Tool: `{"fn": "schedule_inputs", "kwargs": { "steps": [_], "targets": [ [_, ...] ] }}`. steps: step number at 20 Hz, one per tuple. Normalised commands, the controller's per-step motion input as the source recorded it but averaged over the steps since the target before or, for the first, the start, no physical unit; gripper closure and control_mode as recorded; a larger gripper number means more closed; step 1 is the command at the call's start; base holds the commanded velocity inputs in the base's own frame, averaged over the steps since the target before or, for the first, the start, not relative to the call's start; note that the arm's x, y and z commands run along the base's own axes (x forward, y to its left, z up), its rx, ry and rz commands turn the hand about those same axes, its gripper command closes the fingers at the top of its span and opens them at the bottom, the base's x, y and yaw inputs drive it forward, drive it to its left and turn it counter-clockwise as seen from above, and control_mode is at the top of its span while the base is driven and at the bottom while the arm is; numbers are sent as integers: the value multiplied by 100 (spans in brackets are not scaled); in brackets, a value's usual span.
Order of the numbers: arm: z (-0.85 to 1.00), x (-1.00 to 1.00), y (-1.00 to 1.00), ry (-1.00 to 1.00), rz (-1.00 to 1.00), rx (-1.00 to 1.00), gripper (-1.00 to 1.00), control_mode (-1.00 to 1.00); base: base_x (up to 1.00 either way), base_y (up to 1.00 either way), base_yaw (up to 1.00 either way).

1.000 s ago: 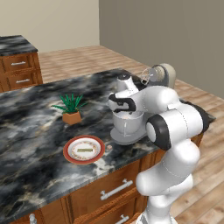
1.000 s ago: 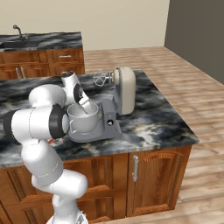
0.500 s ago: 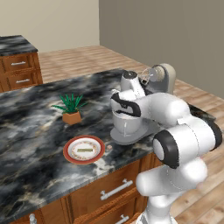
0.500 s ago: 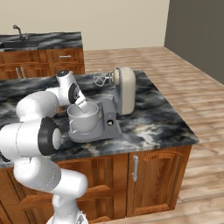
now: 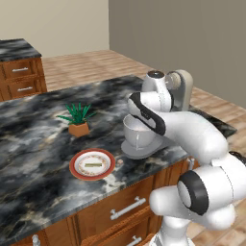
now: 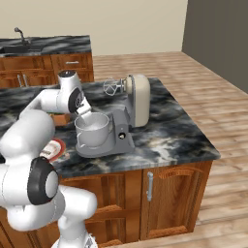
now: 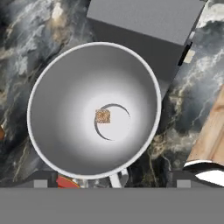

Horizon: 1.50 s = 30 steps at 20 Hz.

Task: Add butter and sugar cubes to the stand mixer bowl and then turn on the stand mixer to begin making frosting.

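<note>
My gripper [image 7: 111, 181] hangs open straight above the stand mixer bowl [image 7: 65, 96], fingertips wide apart with nothing between them. One tan sugar cube [image 7: 103, 116] lies at the bottom of the silvery bowl. The bowl [image 5: 137, 138] [image 6: 93, 133] sits on the base of the stand mixer [image 6: 137, 99] [image 5: 180, 90], whose beige head is tilted back with the whisk [image 6: 112, 87] raised. The butter [image 5: 92, 165], a pale flat stick, lies on the red-rimmed plate [image 5: 76, 157] to the left of the mixer. In the right base view my hand [image 6: 81, 106] sits over the bowl's far rim.
A small potted plant [image 5: 77, 120] stands behind the plate on the dark marble island counter [image 5: 33, 139]. The counter's front edge runs close to the plate and mixer base. Another counter with a sink faucet [image 6: 19, 35] stands far behind.
The arm's elbow has swung outward and lower while the hand stayed above the bowl. The jaws have widened.
</note>
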Motion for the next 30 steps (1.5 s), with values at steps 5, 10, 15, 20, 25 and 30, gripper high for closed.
{"fn": "schedule_inputs", "kwargs": {
  "steps": [5,10,15,20,25,30],
  "targets": [
    [15,-72,0,7,-2,7,-100,-100,0,0,0],
    [0,-74,0,3,-5,2,-100,-100,0,0,0],
    [0,-51,0,9,-2,0,-100,-100,0,0,0],
    [0,-19,1,9,0,1,-100,-100,0,0,0],
    [0,0,16,11,0,0,-100,-100,0,0,0],
    [0,0,25,13,-2,0,-100,-100,0,0,0]
  ]
}}
